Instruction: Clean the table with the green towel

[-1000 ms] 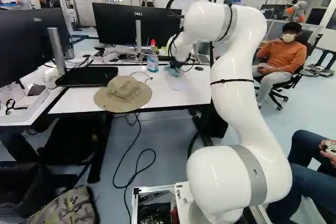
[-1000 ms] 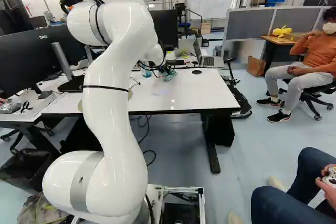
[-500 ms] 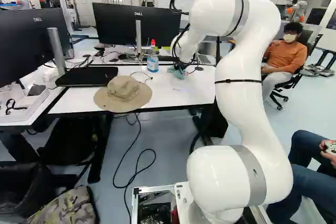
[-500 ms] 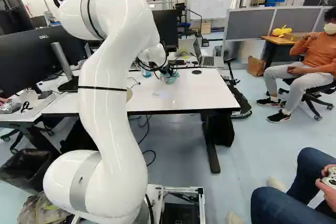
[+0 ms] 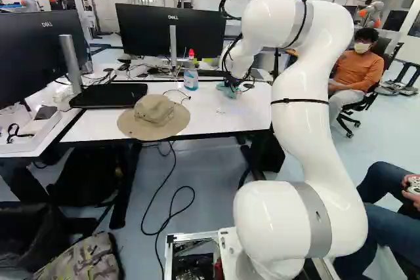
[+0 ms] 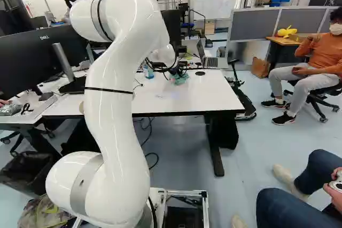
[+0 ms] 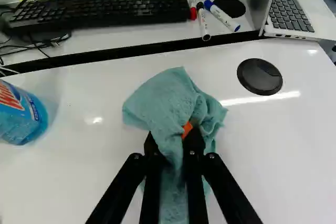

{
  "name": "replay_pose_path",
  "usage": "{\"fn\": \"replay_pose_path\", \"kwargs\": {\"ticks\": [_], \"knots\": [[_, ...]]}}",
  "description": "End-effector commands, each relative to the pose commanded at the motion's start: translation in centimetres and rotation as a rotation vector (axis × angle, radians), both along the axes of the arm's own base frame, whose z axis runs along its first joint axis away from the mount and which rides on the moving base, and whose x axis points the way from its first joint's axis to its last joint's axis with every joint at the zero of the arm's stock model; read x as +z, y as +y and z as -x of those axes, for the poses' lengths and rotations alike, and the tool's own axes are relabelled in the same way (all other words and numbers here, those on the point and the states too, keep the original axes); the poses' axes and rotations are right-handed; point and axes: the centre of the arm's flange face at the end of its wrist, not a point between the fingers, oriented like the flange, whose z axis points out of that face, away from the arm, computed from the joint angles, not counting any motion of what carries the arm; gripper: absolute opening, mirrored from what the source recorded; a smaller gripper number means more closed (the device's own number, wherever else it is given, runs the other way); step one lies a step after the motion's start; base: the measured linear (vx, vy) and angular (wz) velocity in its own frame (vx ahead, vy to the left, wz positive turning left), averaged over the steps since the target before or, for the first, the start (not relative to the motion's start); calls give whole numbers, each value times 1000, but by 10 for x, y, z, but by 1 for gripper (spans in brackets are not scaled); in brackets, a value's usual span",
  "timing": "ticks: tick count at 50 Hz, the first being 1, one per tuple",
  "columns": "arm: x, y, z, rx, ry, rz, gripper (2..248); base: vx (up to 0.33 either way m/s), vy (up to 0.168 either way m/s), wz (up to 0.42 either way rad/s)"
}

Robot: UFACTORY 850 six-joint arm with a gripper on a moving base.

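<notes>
Wiping appears in hand. The black two-fingered claw (image 7: 172,138) is closed on the bunched blue-green cloth towel (image 7: 167,99), apparently touching the glossy white worktop (image 7: 273,150). Next: press lightly; sweep clear of the blue plastic bottle (image 7: 20,116).

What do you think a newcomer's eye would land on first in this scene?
Probably the big white arm, which rises right of the middle in the left base view and reaches over the white table. Next might come the teal towel, bunched between the fingers of the black gripper. The tan hat also stands out, lying near the table's front edge in the left base view.
</notes>
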Motion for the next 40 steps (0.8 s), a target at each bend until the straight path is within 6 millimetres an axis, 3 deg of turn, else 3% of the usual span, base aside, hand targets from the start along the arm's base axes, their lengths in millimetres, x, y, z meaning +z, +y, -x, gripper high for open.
{"fn": "replay_pose_path", "kwargs": {"ticks": [16,40], "knots": [[1,-1,-4,-1,-5,1,49,0,0,0],[27,1,5,1,-4,1,49,0,0,0]]}}
